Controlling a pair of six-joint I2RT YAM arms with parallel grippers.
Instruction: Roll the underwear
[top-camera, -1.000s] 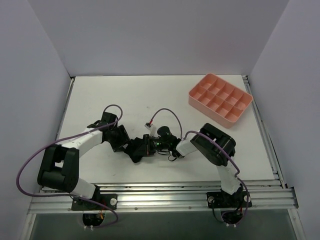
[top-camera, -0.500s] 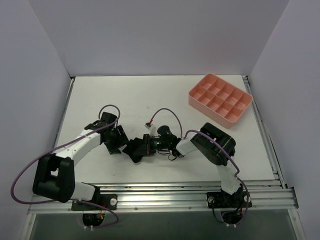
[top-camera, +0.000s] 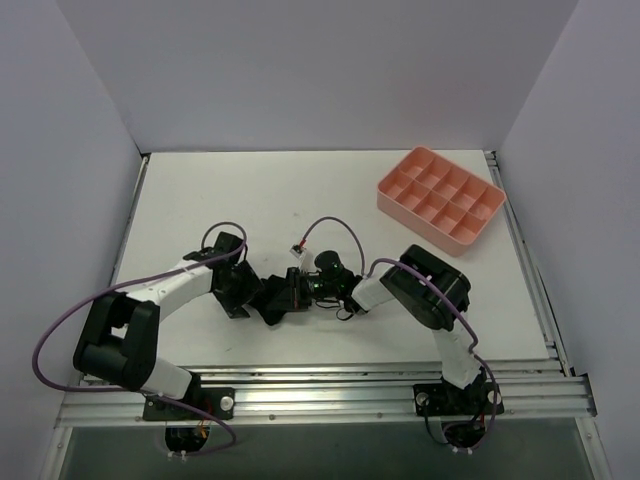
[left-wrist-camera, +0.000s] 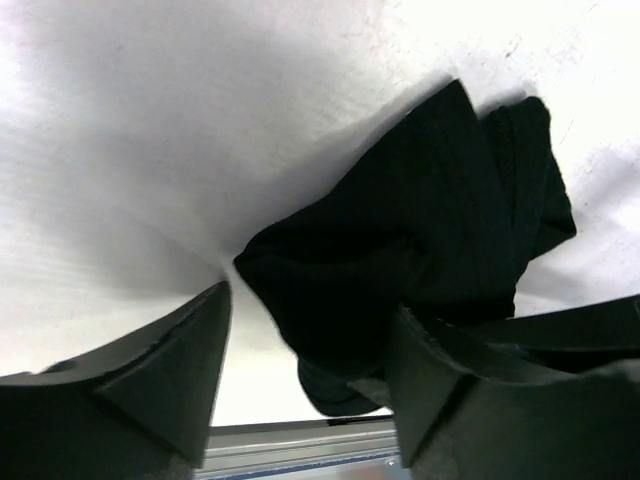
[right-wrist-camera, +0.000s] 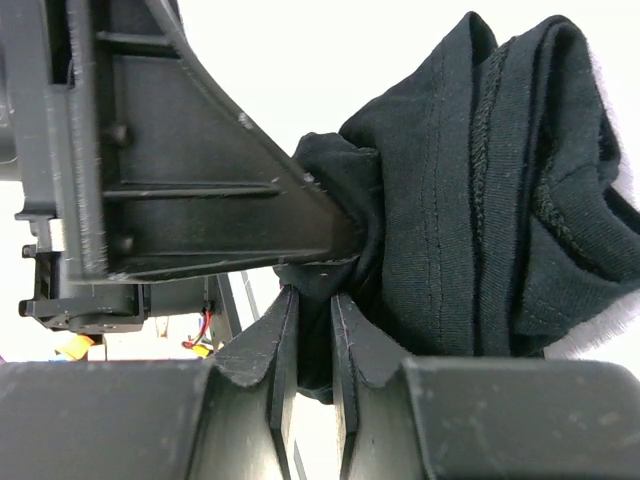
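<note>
The black underwear (top-camera: 276, 301) lies bunched on the white table between my two grippers. In the left wrist view it (left-wrist-camera: 420, 230) is a crumpled mass, and my left gripper (left-wrist-camera: 312, 305) stands open with one finger on each side of its near end. My left gripper (top-camera: 243, 293) sits at its left edge in the top view. My right gripper (top-camera: 300, 289) is at its right edge. In the right wrist view my right gripper (right-wrist-camera: 310, 310) is shut on a fold of the underwear (right-wrist-camera: 480, 200).
A pink compartment tray (top-camera: 425, 226) stands at the back right of the table. An aluminium rail (top-camera: 330, 385) runs along the near edge. A finger of my left gripper (right-wrist-camera: 200, 200) shows close beside the right gripper's fingers.
My left arm has shifted and its gripper has moved slightly nearer, closer onto the underwear. The right arm and the underwear have stayed in place.
</note>
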